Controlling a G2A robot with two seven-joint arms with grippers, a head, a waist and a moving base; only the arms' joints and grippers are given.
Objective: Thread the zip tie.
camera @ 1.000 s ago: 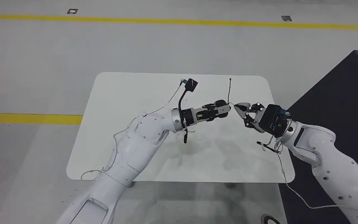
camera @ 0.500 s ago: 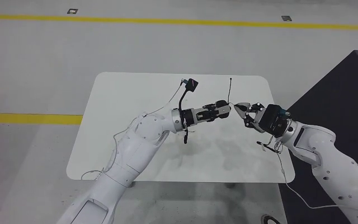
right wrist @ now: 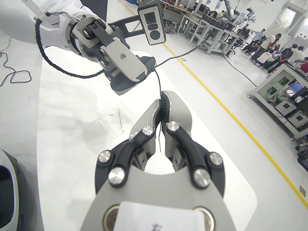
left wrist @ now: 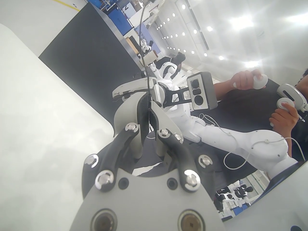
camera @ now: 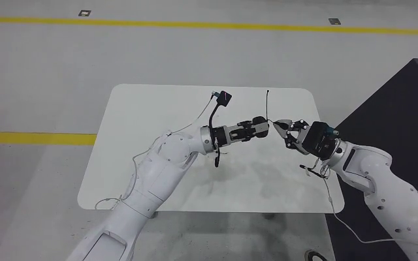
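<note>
My left claw (left wrist: pixel 147 104) pinched shut on zip tie (left wrist: pixel 142 34), black strap clamped between pads. My right claw (right wrist: pixel 161 100) closed tight on same tie, and I see thin tail hanging behind its fingertips. Claws nearly tip to tip, held above white worktop (camera: pixel 163 130), over its right half. Short bent stretch of tie spans gap between them. Long free end sticks out past left claw toward worktop's far edge.
</note>
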